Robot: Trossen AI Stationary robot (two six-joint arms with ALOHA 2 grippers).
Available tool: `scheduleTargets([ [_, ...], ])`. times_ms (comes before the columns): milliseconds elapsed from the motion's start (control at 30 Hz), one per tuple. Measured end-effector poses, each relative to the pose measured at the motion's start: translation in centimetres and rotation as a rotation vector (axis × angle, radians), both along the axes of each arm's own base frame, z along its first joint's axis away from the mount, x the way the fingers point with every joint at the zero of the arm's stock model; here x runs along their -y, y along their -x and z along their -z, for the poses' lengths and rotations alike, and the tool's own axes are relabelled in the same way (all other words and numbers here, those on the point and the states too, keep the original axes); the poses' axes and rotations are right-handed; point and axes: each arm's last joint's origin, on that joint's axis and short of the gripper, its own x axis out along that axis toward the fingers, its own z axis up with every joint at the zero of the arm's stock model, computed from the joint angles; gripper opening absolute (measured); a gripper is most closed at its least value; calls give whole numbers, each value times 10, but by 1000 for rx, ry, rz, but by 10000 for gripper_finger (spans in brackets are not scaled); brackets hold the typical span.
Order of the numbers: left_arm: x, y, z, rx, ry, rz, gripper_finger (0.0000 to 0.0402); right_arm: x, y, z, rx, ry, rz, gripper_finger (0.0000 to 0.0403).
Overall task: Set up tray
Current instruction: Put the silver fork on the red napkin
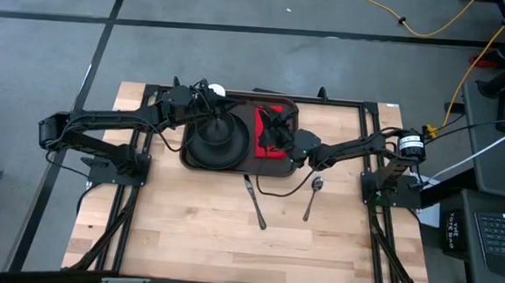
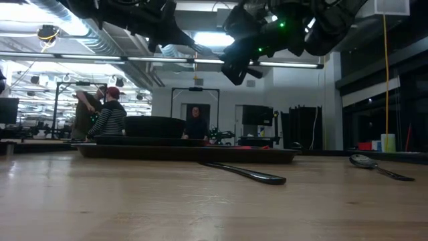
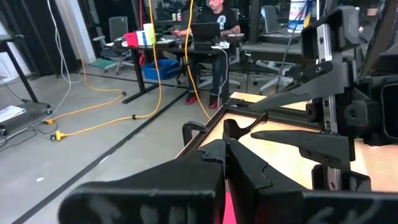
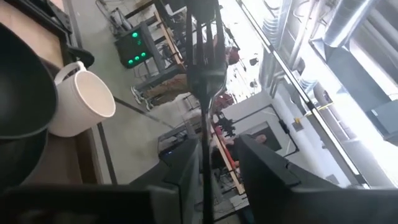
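Observation:
The dark brown tray (image 1: 279, 166) lies at the table's far middle. On it sit a round black plate (image 1: 213, 141) and, to the plate's right, a red napkin (image 1: 261, 135). My right gripper (image 1: 276, 131) hovers over the napkin, part open around a dark fork (image 4: 203, 68) whose tines point away from the fingers. My left gripper (image 3: 227, 154) hangs shut above the plate (image 1: 222, 113), holding the fork by its tined end. My right gripper has the fork's handle (image 4: 204, 163) between its two fingers. The fork runs along the fingers and sticks out ahead of them, tines foremost. The gripper reaches in roughly level from the table's right side. The fork is lifted clear, above the tray.
A white mug (image 1: 217, 91) stands on the tray, at its far edge, beside the plate. A knife (image 1: 256, 205) and a spoon (image 1: 312, 196) lie on the bare wood in front of the tray. People show in the room behind (image 2: 107, 114).

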Motion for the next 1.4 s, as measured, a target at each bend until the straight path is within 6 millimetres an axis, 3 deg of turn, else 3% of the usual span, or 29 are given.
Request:
scheduleTargets([
  [900,-4,-11,5,38,-4,26,2,15,2,1,-31,13,55,115],
  [1400,-4,-11,5,40,-5,25,2,15,2,1,-37,15,46,22],
])
